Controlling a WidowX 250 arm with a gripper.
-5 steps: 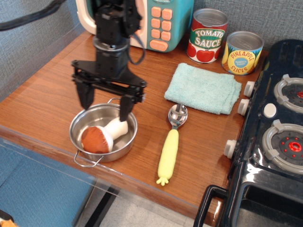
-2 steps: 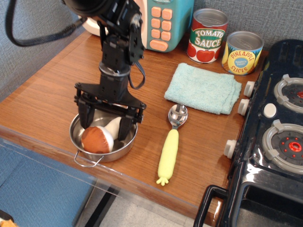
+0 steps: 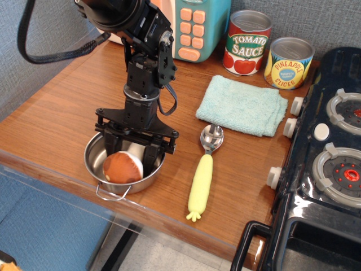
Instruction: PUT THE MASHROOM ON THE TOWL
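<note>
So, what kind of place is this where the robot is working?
Most likely a toy kitchen set on a wooden counter: a black play stove with knobs at the right, a tomato sauce can, a pineapple can, and a small steel pot.

Red can reads "TOMATO SAUCE"; yellow can, seemingly "PINEAPPLE SLICES".

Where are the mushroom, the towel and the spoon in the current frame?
mushroom (image 3: 122, 167): main camera view, on the reddish-brown cap, inside the steel pot.
towel (image 3: 242, 105): main camera view, middle of the aqua cloth.
spoon (image 3: 200, 182): main camera view, on the yellow handle.
</note>
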